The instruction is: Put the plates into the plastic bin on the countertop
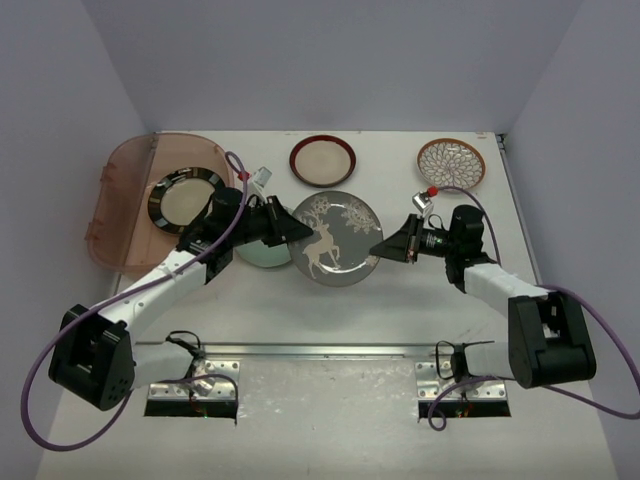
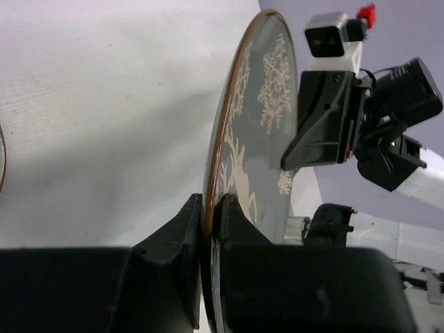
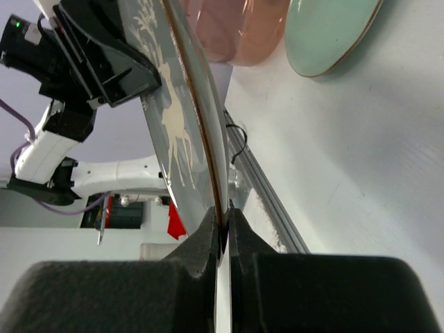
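The grey plate with white deer (image 1: 333, 240) hangs above the middle of the white countertop (image 1: 400, 300), held at both edges. My left gripper (image 1: 292, 232) is shut on its left rim, seen edge-on in the left wrist view (image 2: 208, 211). My right gripper (image 1: 378, 246) is shut on its right rim, seen in the right wrist view (image 3: 222, 222). The translucent pinkish plastic bin (image 1: 112, 200) stands at the back left with the black-rimmed cream plate (image 1: 184, 200) inside. A mint green plate (image 1: 258, 255) lies under my left arm, also in the right wrist view (image 3: 326, 35).
A brown-rimmed cream plate (image 1: 322, 160) lies at the back centre. A brown-white petal plate (image 1: 452, 163) lies at the back right. A metal rail (image 1: 320, 350) runs along the near edge. Pale lilac walls enclose the surface.
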Controlling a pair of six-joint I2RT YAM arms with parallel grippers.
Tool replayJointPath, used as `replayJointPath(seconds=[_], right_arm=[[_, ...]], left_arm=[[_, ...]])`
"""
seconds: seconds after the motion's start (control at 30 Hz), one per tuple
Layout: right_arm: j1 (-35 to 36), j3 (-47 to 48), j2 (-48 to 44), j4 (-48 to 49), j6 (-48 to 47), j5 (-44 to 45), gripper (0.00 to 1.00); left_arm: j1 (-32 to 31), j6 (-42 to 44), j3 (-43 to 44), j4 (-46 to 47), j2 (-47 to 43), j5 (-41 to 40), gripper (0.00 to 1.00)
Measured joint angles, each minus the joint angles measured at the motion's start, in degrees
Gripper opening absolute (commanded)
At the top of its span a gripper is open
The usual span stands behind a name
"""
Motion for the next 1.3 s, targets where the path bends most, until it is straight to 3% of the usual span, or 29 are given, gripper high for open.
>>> replayJointPath(seconds=[0.07, 0.13, 0.23, 0.27, 0.3, 0.4, 0.53, 0.7, 0.87, 1.03, 1.3], right_arm=[[-0.3, -0.2, 0.8, 0.8, 0.5, -0.4, 0.05], [-0.4, -0.2, 0.8, 2.2, 0.8, -0.9, 0.20], [-0.2, -0.2, 0.8, 4.1, 1.6, -2.0, 0.68], [-0.1, -0.1, 0.8, 4.8, 2.0, -2.3, 0.89], [0.0, 0.0, 0.8, 5.6, 2.0, -2.6, 0.99], [-0.2, 0.6, 0.9, 7.1, 2.6, -3.0, 0.99], [-2.4, 0.6, 0.9, 4.5, 0.6, -1.7, 0.99], [-4.7, 0.7, -0.7, -8.7, -6.5, 4.0, 0.99], [-4.8, 0.8, -5.2, -18.8, -12.5, 8.2, 0.99], [-4.8, 0.8, -7.8, -21.5, -15.0, 9.2, 0.99], [-4.8, 0.3, -8.2, -19.6, -14.8, 7.8, 0.99]], left_arm=[[-0.2, 0.4, 0.0, 1.5, -0.5, 0.8, 0.00], [0.0, -0.1, -0.4, 2.2, -0.9, 1.2, 0.00], [0.4, -1.7, -1.5, 2.6, -2.4, 1.4, 0.00], [0.9, -2.0, -1.6, 2.2, -3.3, 1.3, 0.00], [1.6, -2.5, -1.7, 1.5, -4.1, 1.5, 0.00], [6.4, -4.6, -1.4, -0.9, -7.0, 3.4, 0.00], [18.4, -5.6, 4.9, -9.2, -9.8, 1.8, 0.00], [32.6, -6.0, 17.8, -20.7, -10.1, -9.8, 0.00], [43.5, -7.8, 20.8, -26.3, -9.5, -23.3, 0.00], [46.2, -8.9, 20.9, -30.5, -2.9, -29.6, 0.00], [46.2, -11.0, 22.9, -27.7, 16.6, -30.8, 0.00]])
